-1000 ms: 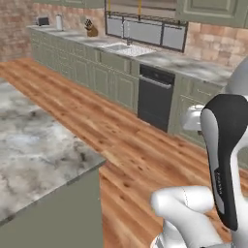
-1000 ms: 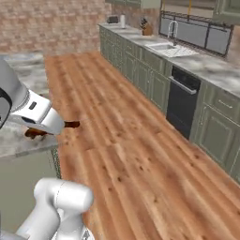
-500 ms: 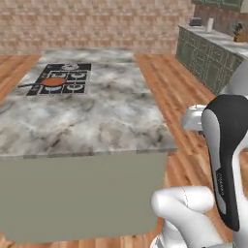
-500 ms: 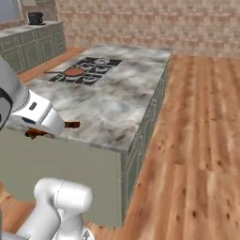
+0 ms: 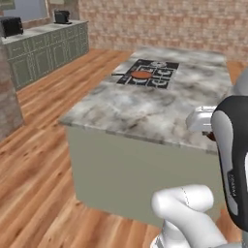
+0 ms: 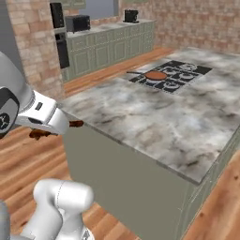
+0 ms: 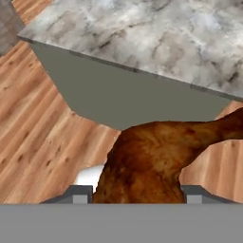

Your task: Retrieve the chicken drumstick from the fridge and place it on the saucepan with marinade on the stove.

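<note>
My gripper (image 7: 137, 195) is shut on the chicken drumstick (image 7: 153, 159), a reddish-brown lump that bulks large in the hand view. In the right base view the gripper (image 6: 57, 129) hangs beside the island's near corner, over the floor, with the drumstick (image 6: 76, 123) poking out on both sides. A sliver of the drumstick (image 5: 211, 137) peeks past my forearm in the left base view. The saucepan with marinade (image 5: 141, 75) (image 6: 155, 75) sits on the stove (image 5: 165, 81) (image 6: 186, 78) at the island's far end, well beyond the gripper. The fridge is out of view.
The marble island (image 5: 145, 109) (image 6: 154, 119) stretches ahead, its olive side wall facing me. A cabinet run (image 5: 46, 51) (image 6: 110, 42) with black appliances (image 5: 10, 26) (image 6: 77, 22) lines the far wall. A brick column (image 6: 40, 47) stands at left. Wooden floor (image 5: 34, 160) surrounds the island.
The whole picture has swung, so the camera moved: the island with the stove now lies ahead at a new angle. The drumstick stays in my gripper.
</note>
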Tool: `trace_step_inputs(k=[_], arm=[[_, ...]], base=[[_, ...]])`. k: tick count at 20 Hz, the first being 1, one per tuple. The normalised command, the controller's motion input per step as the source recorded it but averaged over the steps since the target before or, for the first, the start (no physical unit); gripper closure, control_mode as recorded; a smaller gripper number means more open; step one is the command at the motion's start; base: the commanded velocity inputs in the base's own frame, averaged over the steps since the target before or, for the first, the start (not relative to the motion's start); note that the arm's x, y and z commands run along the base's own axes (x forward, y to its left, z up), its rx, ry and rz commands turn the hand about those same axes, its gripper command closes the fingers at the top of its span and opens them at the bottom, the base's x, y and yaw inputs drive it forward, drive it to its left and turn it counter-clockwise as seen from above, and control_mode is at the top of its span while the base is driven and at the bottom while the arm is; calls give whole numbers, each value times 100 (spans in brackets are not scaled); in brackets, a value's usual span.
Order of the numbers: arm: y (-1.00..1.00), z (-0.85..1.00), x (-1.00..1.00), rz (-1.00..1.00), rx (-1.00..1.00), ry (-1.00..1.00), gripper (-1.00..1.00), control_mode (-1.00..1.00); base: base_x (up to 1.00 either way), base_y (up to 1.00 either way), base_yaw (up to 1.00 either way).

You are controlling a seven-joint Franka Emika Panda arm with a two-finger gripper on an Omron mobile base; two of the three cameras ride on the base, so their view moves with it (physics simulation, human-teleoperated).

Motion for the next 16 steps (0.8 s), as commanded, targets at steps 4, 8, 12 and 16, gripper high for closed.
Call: trace_step_inputs(k=[4, 8, 12, 16], arm=[[0, 0, 0, 0, 0, 0, 100, 100], [0, 0, 0, 0, 0, 0, 100, 100], [0, 0, 0, 0, 0, 0, 100, 100], [0, 0, 0, 0, 0, 0, 100, 100]], base=[[51, 100, -18], [59, 100, -20], [60, 100, -23], [63, 100, -27]])
